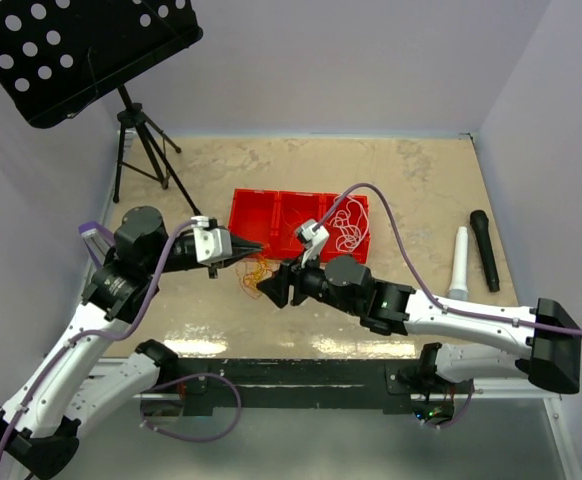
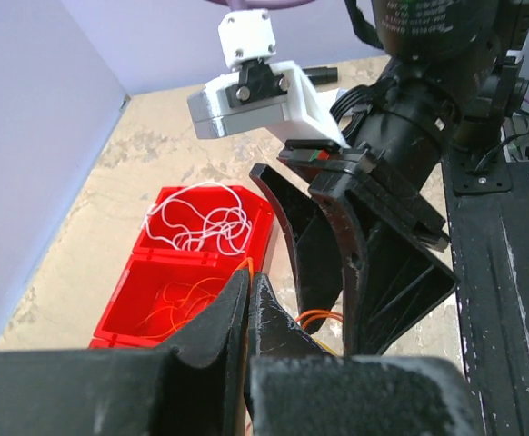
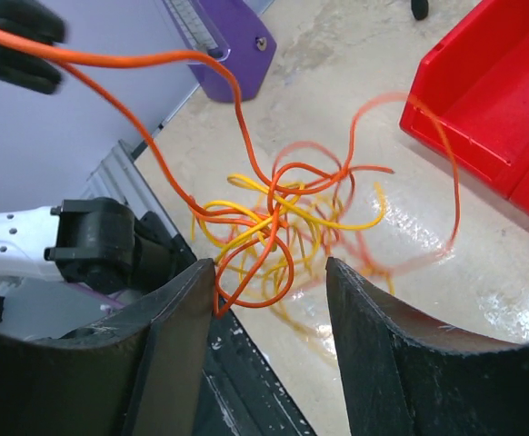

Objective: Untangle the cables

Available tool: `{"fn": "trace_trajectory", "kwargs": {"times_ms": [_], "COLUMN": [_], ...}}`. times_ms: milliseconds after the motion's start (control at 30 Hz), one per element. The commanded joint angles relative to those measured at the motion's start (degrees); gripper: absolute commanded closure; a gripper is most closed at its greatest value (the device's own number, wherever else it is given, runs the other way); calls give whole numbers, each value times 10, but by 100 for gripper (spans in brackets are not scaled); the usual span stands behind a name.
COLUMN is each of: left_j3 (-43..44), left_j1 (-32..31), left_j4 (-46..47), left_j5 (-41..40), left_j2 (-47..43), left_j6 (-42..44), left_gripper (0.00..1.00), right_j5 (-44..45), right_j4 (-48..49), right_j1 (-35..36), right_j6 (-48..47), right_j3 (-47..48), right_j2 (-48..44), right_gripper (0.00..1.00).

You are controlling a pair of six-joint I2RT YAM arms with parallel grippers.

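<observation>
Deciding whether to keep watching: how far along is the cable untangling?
Done: a white cable lies alone in an end compartment of the red bin. In hand: the left gripper is shut on an orange cable rising from the orange-and-yellow tangle, and the right gripper is open beside it. Left: that tangle, hanging in the air, is not yet pulled apart.

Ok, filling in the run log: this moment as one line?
left claw: shut on orange cable | right claw: open beside orange-yellow tangle | white cable: in red bin
</observation>
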Motion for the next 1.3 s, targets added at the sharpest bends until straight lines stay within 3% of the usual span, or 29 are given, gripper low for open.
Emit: {"fn": "trace_trajectory", "kwargs": {"times_ms": [0, 433, 833, 1000, 1267], "left_j3": [35, 65, 79, 83, 92], "left_j1": [-2, -1, -2, -2, -2], "left_j4": [22, 23, 31, 39, 62], "left_j5": [16, 7, 14, 8, 0], "left_j2": [-13, -24, -22, -22, -16], "left_j6": [-26, -31, -49, -50, -57], "left_gripper": [100, 100, 100, 100, 100], "right_j5": [41, 59, 125, 105, 23], "right_j4": [22, 15, -51, -33, 42], "right_j1": [3, 3, 2, 3, 4], "right_j6": [18, 53, 71, 64, 9], "right_j3": [5, -56, -50, -49, -48], "right_j2": [-9, -51, -53, -51, -94], "right_gripper": [44, 46, 45, 47, 42]}}
